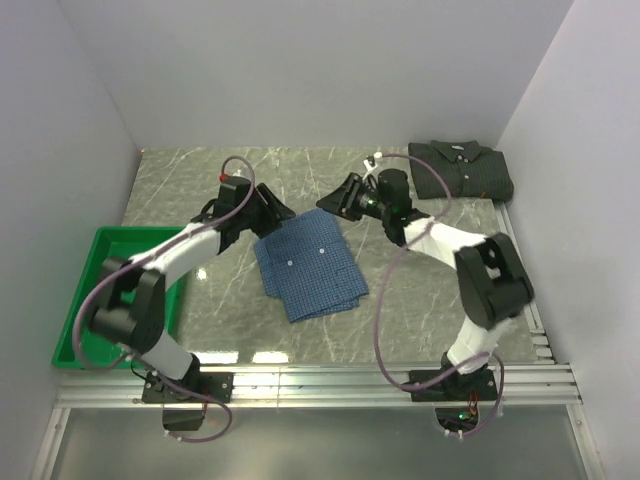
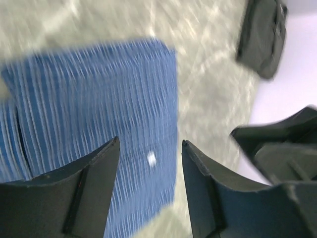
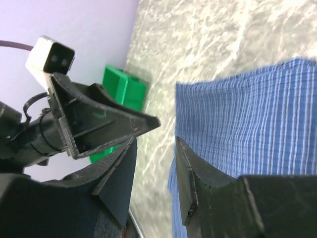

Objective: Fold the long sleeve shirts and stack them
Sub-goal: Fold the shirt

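blue shirt (image 1: 310, 265) lies folded mid-table; dark shirt (image 1: 462, 170) folded at far right corner, well apart. left gripper (image 1: 278, 215) & right gripper (image 1: 328, 200) hover at blue's far edge, jaws apart, holding nothing. prob next: pinch all layers evenly, lift tog. so folds hold.

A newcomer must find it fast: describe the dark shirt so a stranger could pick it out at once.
Start at the marble table and go to its far right corner. There lies the dark green-charcoal shirt, folded, its collar showing. Unlike the blue checked shirt at the table's middle, it is dark and lies in the corner.
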{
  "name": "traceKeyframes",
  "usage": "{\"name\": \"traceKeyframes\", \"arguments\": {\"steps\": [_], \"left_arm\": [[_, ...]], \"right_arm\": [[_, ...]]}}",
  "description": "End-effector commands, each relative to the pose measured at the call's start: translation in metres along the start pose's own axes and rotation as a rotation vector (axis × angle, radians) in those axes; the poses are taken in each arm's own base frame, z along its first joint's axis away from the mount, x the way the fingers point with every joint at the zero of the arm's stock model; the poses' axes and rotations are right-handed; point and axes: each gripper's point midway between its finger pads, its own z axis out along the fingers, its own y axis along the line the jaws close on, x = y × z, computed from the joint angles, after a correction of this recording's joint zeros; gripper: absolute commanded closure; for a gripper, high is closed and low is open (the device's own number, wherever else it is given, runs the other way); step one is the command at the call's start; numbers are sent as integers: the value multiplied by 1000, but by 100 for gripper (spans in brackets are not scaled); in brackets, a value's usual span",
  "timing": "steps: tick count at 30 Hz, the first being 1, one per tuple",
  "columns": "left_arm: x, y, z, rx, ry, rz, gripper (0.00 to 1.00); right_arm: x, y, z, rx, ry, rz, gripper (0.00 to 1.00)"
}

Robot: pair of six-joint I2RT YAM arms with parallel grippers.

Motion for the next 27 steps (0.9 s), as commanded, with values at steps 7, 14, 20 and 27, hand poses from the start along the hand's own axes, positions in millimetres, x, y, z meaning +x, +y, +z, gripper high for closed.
{"name": "traceKeyframes", "arguments": {"steps": [7,14,20,27], "left_arm": [[-33,50,78,-21,-24,-85,43],[-46,90,82,-63,-45,-149,45],[-72,47,59,0,-109,-62,39],[-41,28,64,41,-48,-49,40]], "right_arm": [[30,-72,60,13,27,191,55],[47,-103,53,68,45,212,56],[7,-54,52,-10,16,120,55],[-17,-46,79,-50,5,136,56]]}}
